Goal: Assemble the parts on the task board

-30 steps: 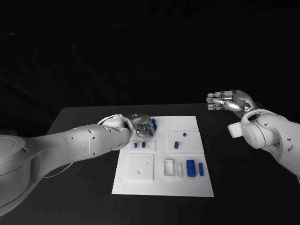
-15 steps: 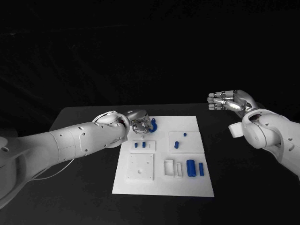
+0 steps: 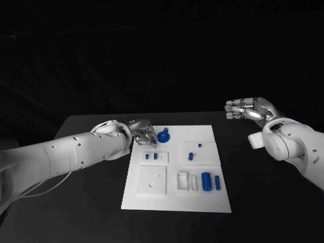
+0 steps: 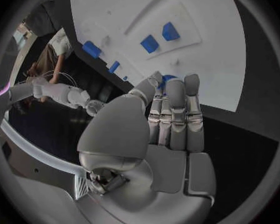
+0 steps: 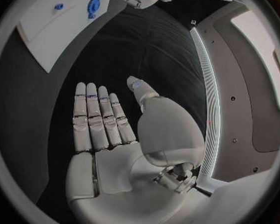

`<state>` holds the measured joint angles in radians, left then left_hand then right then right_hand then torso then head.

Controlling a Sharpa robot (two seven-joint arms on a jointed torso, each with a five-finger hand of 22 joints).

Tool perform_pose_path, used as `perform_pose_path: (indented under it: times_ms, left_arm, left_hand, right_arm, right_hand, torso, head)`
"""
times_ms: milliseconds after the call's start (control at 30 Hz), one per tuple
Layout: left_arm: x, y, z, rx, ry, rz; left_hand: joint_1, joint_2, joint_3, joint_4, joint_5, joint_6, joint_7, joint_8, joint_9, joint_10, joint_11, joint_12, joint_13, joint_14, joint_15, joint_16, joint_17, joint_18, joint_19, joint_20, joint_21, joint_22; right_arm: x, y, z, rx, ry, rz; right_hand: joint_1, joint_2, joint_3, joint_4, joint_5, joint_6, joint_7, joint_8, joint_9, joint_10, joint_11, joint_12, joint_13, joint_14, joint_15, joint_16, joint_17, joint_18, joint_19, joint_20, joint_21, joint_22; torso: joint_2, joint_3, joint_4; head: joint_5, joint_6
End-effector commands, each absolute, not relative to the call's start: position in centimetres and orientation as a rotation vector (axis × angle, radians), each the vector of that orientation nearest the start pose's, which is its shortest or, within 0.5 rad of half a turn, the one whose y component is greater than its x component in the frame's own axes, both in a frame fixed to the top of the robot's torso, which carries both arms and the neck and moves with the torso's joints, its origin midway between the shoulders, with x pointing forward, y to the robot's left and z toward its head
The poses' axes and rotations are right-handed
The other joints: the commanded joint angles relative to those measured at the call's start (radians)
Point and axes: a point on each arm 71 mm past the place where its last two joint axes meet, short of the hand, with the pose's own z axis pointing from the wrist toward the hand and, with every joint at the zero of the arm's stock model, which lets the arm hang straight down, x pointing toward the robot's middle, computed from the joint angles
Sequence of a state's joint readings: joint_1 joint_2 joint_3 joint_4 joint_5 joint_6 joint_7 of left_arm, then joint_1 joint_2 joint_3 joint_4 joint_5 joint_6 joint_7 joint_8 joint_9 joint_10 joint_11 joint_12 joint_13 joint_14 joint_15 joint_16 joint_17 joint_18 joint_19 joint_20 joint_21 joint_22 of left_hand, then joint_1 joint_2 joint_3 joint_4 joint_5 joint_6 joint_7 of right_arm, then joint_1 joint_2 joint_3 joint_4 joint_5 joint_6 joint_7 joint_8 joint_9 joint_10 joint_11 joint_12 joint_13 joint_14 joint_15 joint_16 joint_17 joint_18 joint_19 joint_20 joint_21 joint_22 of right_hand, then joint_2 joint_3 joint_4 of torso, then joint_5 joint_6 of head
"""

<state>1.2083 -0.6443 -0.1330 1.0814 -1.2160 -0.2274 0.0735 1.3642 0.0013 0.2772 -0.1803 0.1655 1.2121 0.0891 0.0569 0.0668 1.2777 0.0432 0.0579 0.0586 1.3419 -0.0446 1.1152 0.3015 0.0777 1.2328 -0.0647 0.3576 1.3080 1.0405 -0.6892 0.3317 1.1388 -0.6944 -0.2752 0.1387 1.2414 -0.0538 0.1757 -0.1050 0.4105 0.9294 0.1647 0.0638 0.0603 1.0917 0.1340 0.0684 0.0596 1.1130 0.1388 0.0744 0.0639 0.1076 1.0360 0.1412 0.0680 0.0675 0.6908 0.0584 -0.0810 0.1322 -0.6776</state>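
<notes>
The white task board [image 3: 175, 169] lies in the middle of the black tabletop [image 3: 89, 131], long side running near to far. Its parts are spread across it: a round blue part [image 3: 163, 135] at the far left corner, two small blue blocks [image 3: 153, 157] just nearer, a pair of little blue pegs [image 3: 196, 151] in the far right panel, and a thick blue cylinder [image 3: 206, 180] with a thinner blue pin [image 3: 216, 183] standing beside a white slotted block [image 3: 183, 180] at the near right. A raised white square plate [image 3: 152, 180] sits near left.

The left robot hand [image 3: 142, 133] hovers at the board's far left edge, just beside the round blue part and apart from it. In the left wrist view its fingers [image 4: 175, 115] lie straight and side by side, the thumb closed in towards them, so it is likely gripping something (the blue part peeks out just past the fingertips). That placement suggests the round part is the piece it is working around.

The right robot hand [image 3: 247, 109] is lifted well clear, far right of the board, probably parked to keep out of the way. Its fingers [image 5: 97, 118] are stretched out flat with the thumb apart, holding nothing.

Most parts appear loose or unseated, so the assembly seems at an early stage.
</notes>
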Motion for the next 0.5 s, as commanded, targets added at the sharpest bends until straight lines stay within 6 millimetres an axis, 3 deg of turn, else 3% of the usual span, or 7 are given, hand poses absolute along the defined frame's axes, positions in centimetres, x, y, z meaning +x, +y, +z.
perform_pose_path:
  times_ms: [33,500]
  left_arm:
    - [54.48,22.72,-23.85,0.009,1.840,-0.636]
    - [54.54,23.16,-24.11,0.020,1.867,-0.612]
  left_hand:
    - [-0.001,0.001,-0.006,0.001,-0.004,0.003,0.001,0.006,0.000,0.002,-0.001,0.000,0.000,0.006,-0.001,0.001,0.000,0.012,0.002,0.001,0.003,0.020]
    - [0.001,0.003,-0.008,0.002,-0.012,0.002,0.001,0.006,0.000,0.002,0.000,0.000,0.000,0.007,-0.001,0.001,0.000,0.012,0.002,0.001,0.003,0.019]
  right_arm:
    - [56.06,-25.99,-17.33,0.765,1.448,1.114]
    - [56.05,-26.04,-17.32,0.765,1.448,1.114]
  right_hand:
    - [-0.001,0.002,0.005,0.000,0.007,0.000,-0.002,-0.005,-0.001,0.001,0.003,-0.003,-0.001,-0.007,-0.001,-0.003,-0.001,0.009,-0.007,-0.001,0.004,-0.001]
    - [-0.001,0.002,0.005,0.000,0.007,0.000,-0.002,-0.005,-0.001,0.001,0.003,-0.003,-0.001,-0.007,-0.001,-0.003,-0.001,0.009,-0.007,-0.001,0.004,-0.001]
  torso:
    - [0.000,-0.0005,-0.0013]
    - [0.000,0.0012,-0.0019]
  head:
    - [0.002,0.000]
    - [0.003,-0.001]
